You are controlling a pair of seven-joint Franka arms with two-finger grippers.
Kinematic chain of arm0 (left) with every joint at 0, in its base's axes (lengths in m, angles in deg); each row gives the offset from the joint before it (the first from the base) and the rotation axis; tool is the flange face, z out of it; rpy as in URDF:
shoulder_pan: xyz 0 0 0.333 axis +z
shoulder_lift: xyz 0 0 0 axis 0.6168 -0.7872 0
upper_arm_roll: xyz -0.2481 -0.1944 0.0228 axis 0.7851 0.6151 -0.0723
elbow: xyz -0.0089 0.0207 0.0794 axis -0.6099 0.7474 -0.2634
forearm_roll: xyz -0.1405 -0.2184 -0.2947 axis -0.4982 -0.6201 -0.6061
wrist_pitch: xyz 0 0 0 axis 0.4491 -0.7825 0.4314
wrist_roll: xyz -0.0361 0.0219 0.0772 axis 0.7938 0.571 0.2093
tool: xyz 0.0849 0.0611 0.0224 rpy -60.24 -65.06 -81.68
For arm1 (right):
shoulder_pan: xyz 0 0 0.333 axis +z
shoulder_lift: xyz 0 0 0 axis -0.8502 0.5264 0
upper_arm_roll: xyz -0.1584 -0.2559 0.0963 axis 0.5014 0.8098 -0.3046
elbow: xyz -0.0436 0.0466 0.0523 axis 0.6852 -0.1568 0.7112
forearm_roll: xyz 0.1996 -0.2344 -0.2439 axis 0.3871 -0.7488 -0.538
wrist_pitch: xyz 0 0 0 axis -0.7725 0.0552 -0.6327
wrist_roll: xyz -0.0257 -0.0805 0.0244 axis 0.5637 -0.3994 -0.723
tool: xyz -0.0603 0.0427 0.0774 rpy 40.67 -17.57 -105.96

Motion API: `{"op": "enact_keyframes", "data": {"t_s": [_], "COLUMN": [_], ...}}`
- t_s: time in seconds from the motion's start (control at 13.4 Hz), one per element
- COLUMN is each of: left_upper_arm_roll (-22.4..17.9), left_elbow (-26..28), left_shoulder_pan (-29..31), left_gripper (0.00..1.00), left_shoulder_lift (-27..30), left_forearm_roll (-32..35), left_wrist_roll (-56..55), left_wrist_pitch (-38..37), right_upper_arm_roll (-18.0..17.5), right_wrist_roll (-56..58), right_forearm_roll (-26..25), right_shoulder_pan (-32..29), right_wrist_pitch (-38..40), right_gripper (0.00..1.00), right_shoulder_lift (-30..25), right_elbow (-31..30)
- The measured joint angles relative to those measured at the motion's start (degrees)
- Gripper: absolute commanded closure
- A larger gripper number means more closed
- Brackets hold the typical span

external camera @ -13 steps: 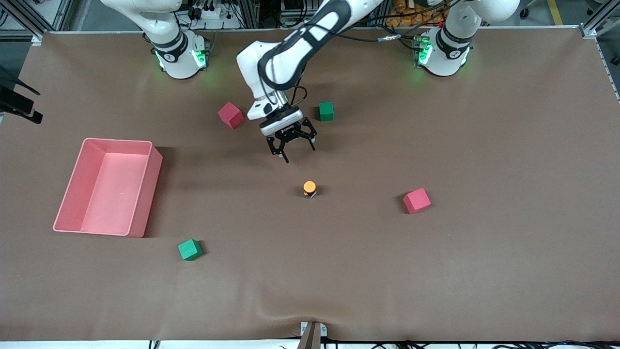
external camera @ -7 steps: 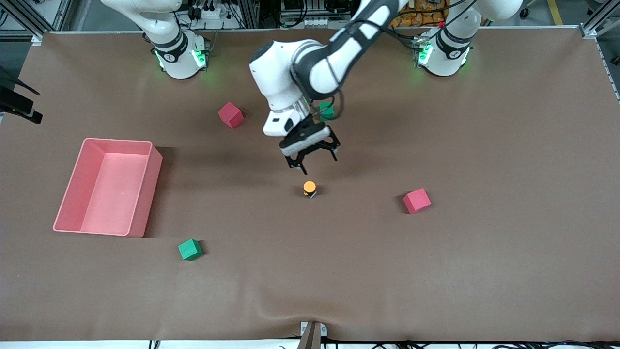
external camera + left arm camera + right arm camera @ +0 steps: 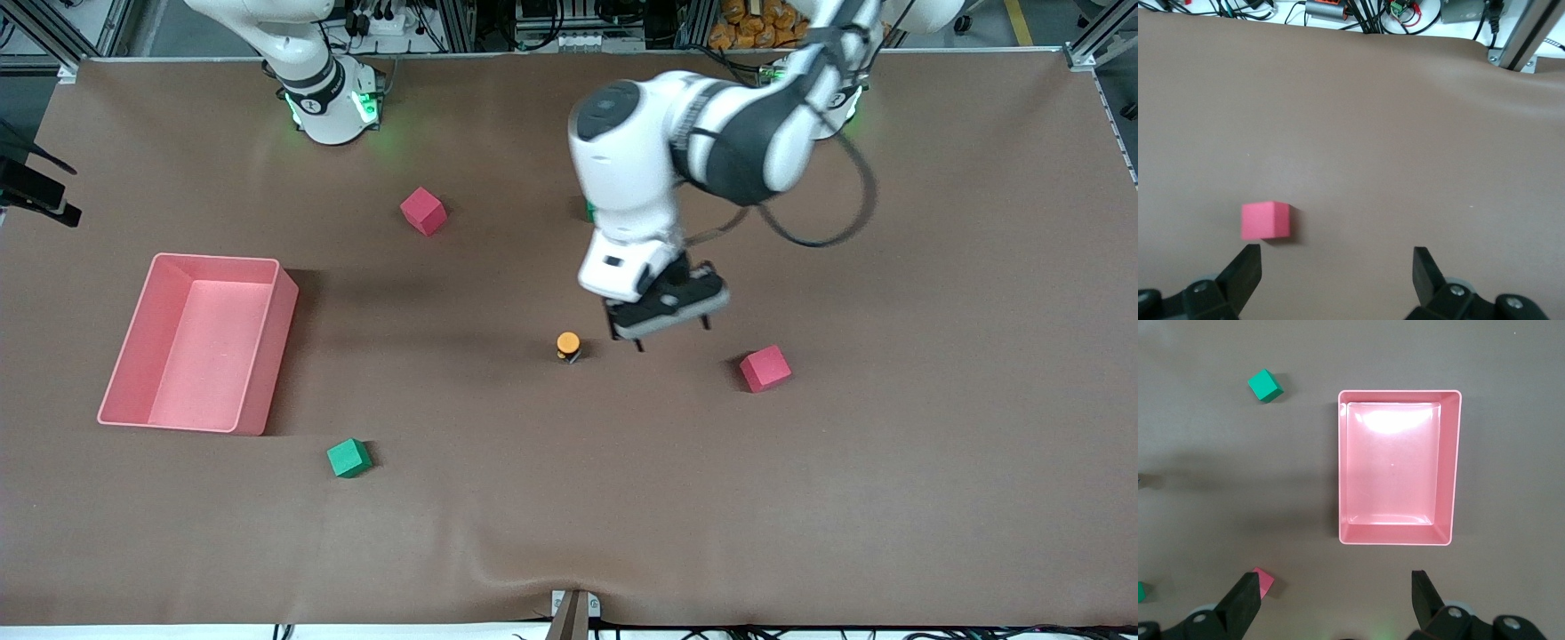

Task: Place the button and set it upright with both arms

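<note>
Since a sec ago the left arm has swung from the table's mid area toward its own end, and the left gripper now hangs over bare cloth between the button and a red cube, fingers spread wide w/ nothing held. The brown table carries everything. The right arm waits near its base along the edge farthest from the front camera; the right gripper is high over the pink bin, fingers wide apart and empty. The bin sits toward the right arm's end, open and empty. The red cube lies just beside the left gripper's spot, toward the left arm's end; a 2nd red cube sits nearer the right arm's base. A green cube lies nearer the front camera than the bin, and another green cube is almost hidden by the left arm. The button stands upright at about mid-table, orange cap up on its black body, untouched, apart from all cubes.
</note>
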Motion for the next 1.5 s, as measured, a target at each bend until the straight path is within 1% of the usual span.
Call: {"op": "enact_keyframes", "data": {"t_s": [0.07,0.15,0.37,0.45,0.52,0.67,0.75,0.9,0.97,1.05,1.2,1.35,1.5], "left_upper_arm_roll": [0.83,2.54,11.64,13.48,14.30,14.55,14.48,14.29,13.52,11.82,6.25,-0.39,-3.43], "left_elbow": [0.00,0.01,-0.01,-0.02,-0.02,0.00,0.00,0.01,0.01,0.02,0.07,0.23,0.34], "left_shoulder_pan": [3.22,7.10,21.37,24.92,27.70,32.20,34.08,37.40,38.23,38.34,37.36,35.04,34.24], "left_gripper": [0.00,0.00,0.00,0.00,0.00,0.00,0.00,0.00,0.00,0.00,0.00,0.00,0.00], "left_shoulder_lift": [0.73,1.34,2.86,3.46,4.21,6.15,7.36,9.99,11.32,12.76,15.67,17.93,19.68], "left_forearm_roll": [-2.04,-3.49,-5.32,-6.31,-8.41,-12.70,-14.08,-17.09,-18.47,-19.86,-24.20,-27.27,-27.54], "left_wrist_roll": [4.14,7.74,16.08,18.66,22.04,31.68,35.86,40.28,42.25,44.60,49.67,52.42,57.00], "left_wrist_pitch": [0.00,0.02,0.10,0.11,0.08,-1.10,-2.54,-6.62,-8.73,-10.94,-16.08,-20.95,-23.99], "right_upper_arm_roll": [-0.01,-0.01,0.01,0.01,0.01,0.01,0.01,-0.03,-0.06,-0.15,-0.43,-0.50,-0.41], "right_wrist_roll": [0.00,0.00,0.00,0.00,0.00,0.00,0.00,0.00,0.00,0.00,0.00,0.00,-0.01], "right_forearm_roll": [0.00,0.00,0.00,0.00,0.00,0.00,0.00,0.00,0.00,0.00,-0.03,-0.04,-0.07], "right_shoulder_pan": [0.00,0.00,0.00,0.00,0.00,0.00,0.00,0.01,0.01,0.05,0.29,0.31,0.22], "right_wrist_pitch": [0.00,0.00,0.01,0.01,0.01,0.01,0.02,0.03,0.03,0.03,0.03,0.11,0.25], "right_gripper": [0.00,0.00,0.00,0.00,0.00,0.00,0.00,0.00,0.00,0.00,0.00,0.00,0.00], "right_shoulder_lift": [0.00,0.00,0.00,0.00,0.00,0.00,0.00,-0.06,-0.10,-0.17,-0.26,-0.28,-0.28], "right_elbow": [0.00,0.00,-0.01,0.00,0.00,0.00,0.01,0.08,0.17,0.21,0.24,0.24,0.21]}}
